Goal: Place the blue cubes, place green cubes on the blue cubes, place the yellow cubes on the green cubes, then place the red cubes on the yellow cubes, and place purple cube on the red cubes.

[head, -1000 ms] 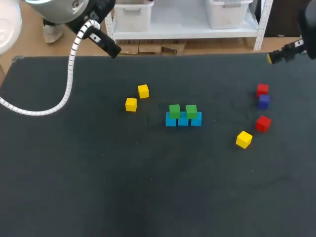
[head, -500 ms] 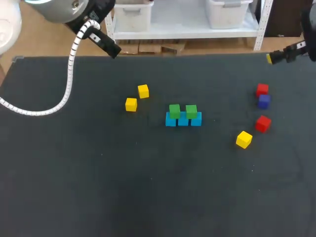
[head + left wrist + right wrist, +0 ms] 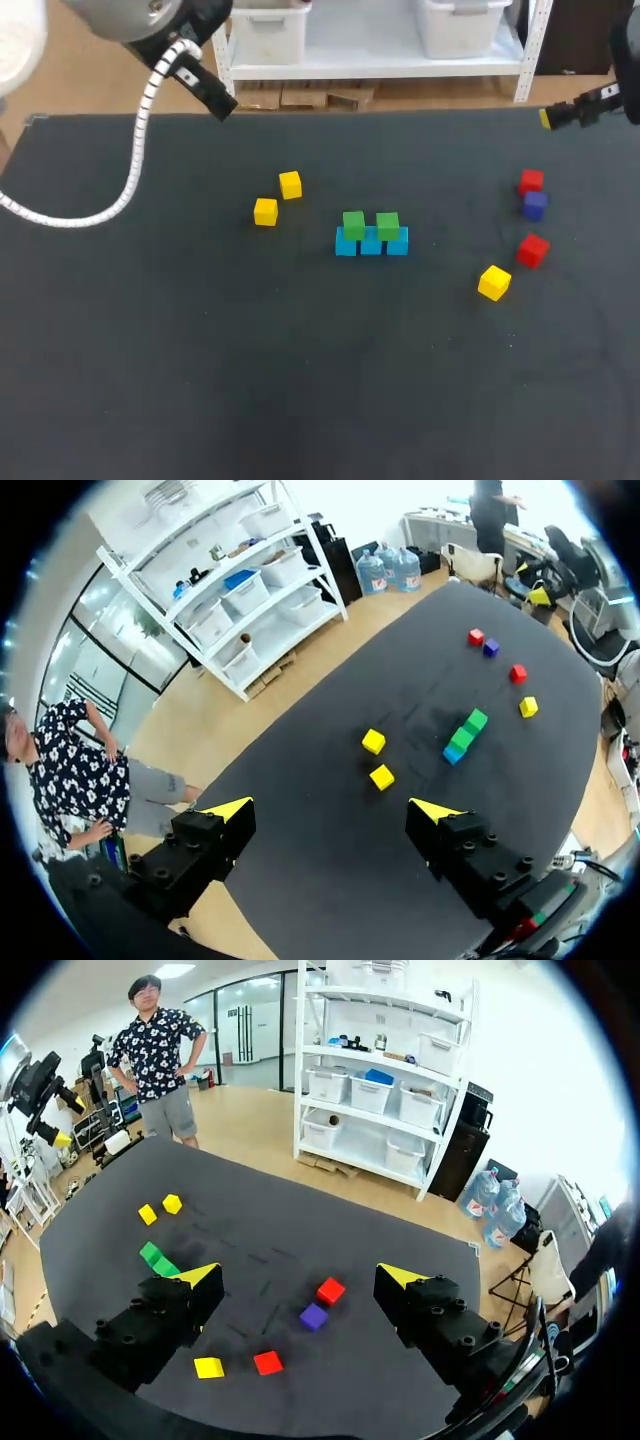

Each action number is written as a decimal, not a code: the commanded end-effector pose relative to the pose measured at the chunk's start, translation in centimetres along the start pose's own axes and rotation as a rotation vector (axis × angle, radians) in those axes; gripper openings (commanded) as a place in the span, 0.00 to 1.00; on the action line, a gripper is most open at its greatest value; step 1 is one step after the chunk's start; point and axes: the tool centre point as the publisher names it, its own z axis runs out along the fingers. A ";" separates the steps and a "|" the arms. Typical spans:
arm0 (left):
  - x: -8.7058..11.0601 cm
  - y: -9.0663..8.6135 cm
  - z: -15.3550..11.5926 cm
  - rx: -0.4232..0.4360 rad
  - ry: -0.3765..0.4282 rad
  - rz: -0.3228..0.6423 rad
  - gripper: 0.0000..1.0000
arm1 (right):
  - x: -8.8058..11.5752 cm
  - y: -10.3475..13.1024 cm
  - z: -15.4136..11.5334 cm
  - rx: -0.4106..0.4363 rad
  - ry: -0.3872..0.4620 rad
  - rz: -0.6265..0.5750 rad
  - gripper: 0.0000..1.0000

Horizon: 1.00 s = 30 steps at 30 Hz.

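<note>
The blue row (image 3: 371,243) sits mid-table (image 3: 200,400), three cubes side by side as a base. Two green cubes (image 3: 353,223) rest on it, each over a seam, probably so that it bears on two blues. To the row's left and a little beyond it lies a yellow pair (image 3: 265,211), near it. A third yellow (image 3: 494,282) lies to its right, with two red cubes (image 3: 533,249) and the purple cube (image 3: 535,205) farther right, all well apart from the row. The left gripper (image 3: 331,809) and right gripper (image 3: 299,1274) hang high at the far corners, fingers spread and empty. Yellow looks due next, and the pair suits the left arm.
</note>
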 end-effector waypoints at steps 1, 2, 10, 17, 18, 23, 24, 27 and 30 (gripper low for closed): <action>-1.5 -0.6 2.2 0.032 0.077 0.064 1.00 | 0.3 0.1 0.3 0.009 -0.055 0.001 1.00; -1.5 -0.9 2.9 0.045 0.095 0.075 1.00 | 0.3 0.1 0.3 0.009 -0.055 0.001 1.00; 0.0 -2.9 7.9 0.118 0.241 0.269 1.00 | 0.3 0.1 0.3 0.009 -0.055 0.001 1.00; 0.8 -3.5 10.4 0.175 0.240 0.419 1.00 | 0.3 0.1 0.3 0.009 -0.055 0.001 1.00; 1.0 -3.7 10.5 0.188 0.239 0.445 1.00 | 0.3 0.1 0.3 0.009 -0.055 0.001 1.00; 1.7 -4.4 11.6 0.258 0.173 0.557 1.00 | 0.3 0.1 0.3 0.009 -0.055 0.001 1.00; 1.9 -4.6 11.8 0.288 0.164 0.567 1.00 | 0.3 0.1 0.3 0.009 -0.055 0.001 1.00; 2.7 -5.3 12.5 0.335 0.154 0.612 1.00 | 0.3 0.1 0.3 0.009 -0.055 0.001 1.00; 3.5 -5.8 13.3 0.362 0.145 0.664 1.00 | 0.3 0.1 0.3 0.009 -0.055 0.001 1.00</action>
